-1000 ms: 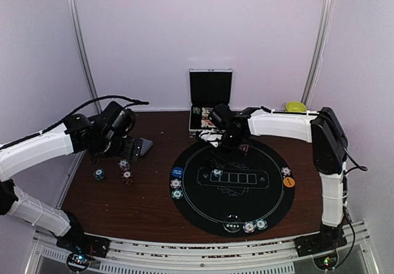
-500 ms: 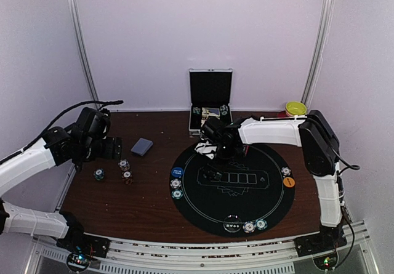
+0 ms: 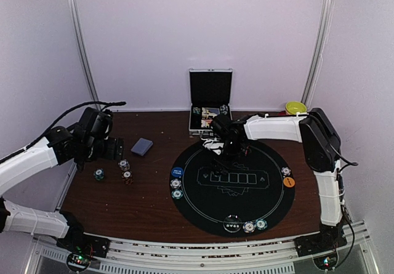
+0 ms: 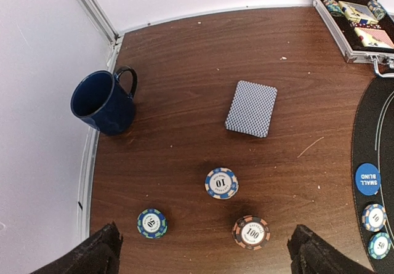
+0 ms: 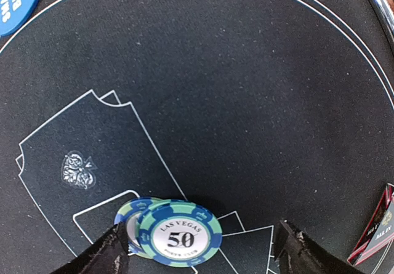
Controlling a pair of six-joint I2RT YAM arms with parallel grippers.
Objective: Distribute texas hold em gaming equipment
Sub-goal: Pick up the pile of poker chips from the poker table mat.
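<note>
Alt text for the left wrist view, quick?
A face-down deck of cards lies on the brown table, three loose chips between it and the open left gripper. A dark blue mug sits at left; the open case and black mat show at right.

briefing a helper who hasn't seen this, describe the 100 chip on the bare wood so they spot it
Left of the round black mat, three chips lie apart on the brown table, on the near side of the face-down card deck. The 100 chip is closest to the mat and the only reddish-brown one, next to a blue 10 and a teal 50.
</note>
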